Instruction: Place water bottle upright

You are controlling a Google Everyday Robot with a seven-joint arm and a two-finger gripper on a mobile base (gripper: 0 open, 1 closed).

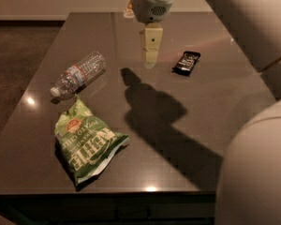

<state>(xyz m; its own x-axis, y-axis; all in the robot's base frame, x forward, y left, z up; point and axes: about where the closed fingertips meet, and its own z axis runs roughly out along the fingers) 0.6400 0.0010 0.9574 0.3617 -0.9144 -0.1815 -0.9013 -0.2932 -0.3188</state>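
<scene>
The water bottle [78,74] lies on its side on the dark table [210,102], left of centre, its white cap pointing toward the front left and its label band near the middle. My gripper [150,60] hangs above the table's middle back area, to the right of the bottle and well apart from it. It holds nothing that I can see.
A green chip bag [86,142] lies flat in front of the bottle near the table's front left. A small dark snack bar [186,62] lies right of the gripper. My arm's pale body [253,125] fills the right side of the view.
</scene>
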